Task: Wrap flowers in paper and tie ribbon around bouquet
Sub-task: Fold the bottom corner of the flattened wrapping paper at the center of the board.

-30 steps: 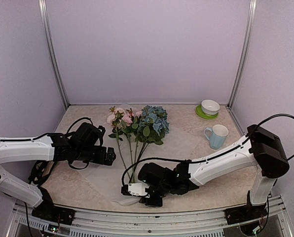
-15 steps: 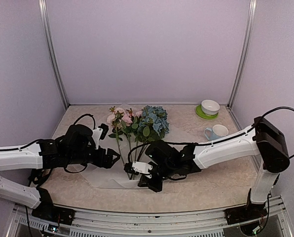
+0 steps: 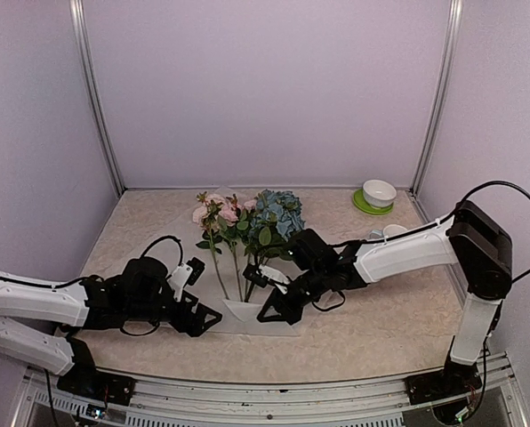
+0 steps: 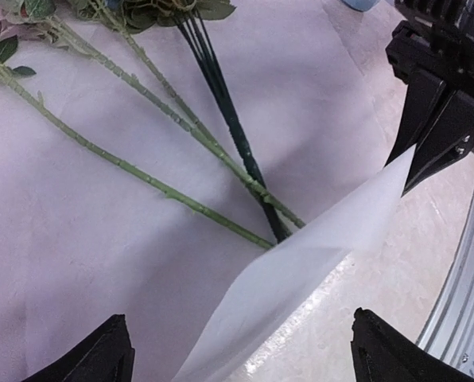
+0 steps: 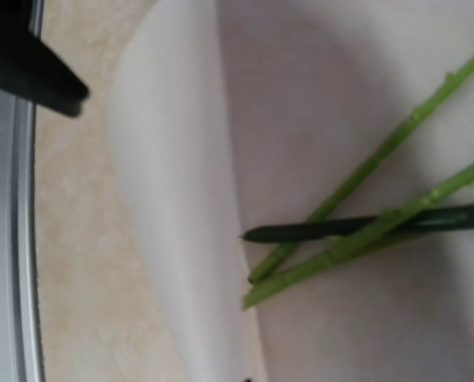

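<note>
One paper corner (image 4: 356,223) between right fingers (image 4: 446,127)

Beige marble-look table (image 3: 140,222) w/ plain lilac walls (image 3: 265,89) behind & beside it, metal posts (image 3: 97,98) at its rear corners, soft even light.

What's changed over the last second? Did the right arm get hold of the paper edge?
Yes. The right gripper closed on the near edge of the paper and carried it up and away from the table's front, folding it over toward the flowers. The left gripper, open, swung nearer and rightward to sit beside the fold. The flowers and the bowl stayed put.
</note>
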You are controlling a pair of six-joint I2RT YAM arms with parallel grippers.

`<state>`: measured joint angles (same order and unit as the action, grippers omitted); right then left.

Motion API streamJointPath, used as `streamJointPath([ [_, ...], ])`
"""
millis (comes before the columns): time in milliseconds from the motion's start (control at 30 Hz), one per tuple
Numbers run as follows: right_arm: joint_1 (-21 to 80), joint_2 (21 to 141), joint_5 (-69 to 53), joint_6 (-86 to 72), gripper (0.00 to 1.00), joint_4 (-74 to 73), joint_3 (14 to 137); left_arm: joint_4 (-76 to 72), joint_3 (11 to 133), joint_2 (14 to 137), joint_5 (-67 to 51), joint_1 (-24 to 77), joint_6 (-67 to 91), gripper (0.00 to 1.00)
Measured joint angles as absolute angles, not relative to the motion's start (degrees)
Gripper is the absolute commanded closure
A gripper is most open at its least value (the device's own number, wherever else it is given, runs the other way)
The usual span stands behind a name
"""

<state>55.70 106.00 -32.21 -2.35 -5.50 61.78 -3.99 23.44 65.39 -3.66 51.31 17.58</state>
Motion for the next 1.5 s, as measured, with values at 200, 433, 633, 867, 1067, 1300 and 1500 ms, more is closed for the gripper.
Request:
streamJointPath([
  [200,54.4,109.0,-34.8,-4.0,0.88,-4.8,62.3,-8.7,22.7,72.7,-1.4,51.3,16.8,0.24],
  [433,53.0,112.4,-35.9,-5.6,0.57,-4.8,64.8,-11.8,22.6,76.9,-1.6,49.4,17.4,0.53],
  [633,52.6,112.5,-36.4,-6.4,0.49,-4.8,64.9,-13.6,22.0,77.9,-4.1,49.0,18.7,0.67],
  [867,52.6,109.8,-37.3,-8.1,0.46,-4.6,59.4,-13.7,21.8,80.0,-5.4,49.0,20.4,0.88],
  [1067,52.6,105.3,-38.3,-10.2,0.63,-3.0,51.9,-13.7,21.3,79.9,-5.6,49.0,21.7,1.0],
  [1300,52.6,104.0,-37.6,-11.8,0.97,-2.4,49.1,-13.4,19.9,78.0,-5.0,49.0,23.8,1.0],
  [1500,52.4,104.0,-36.7,-13.4,1.0,-2.4,48.9,-12.3,19.6,75.4,-1.9,50.3,25.7,1.0],
])
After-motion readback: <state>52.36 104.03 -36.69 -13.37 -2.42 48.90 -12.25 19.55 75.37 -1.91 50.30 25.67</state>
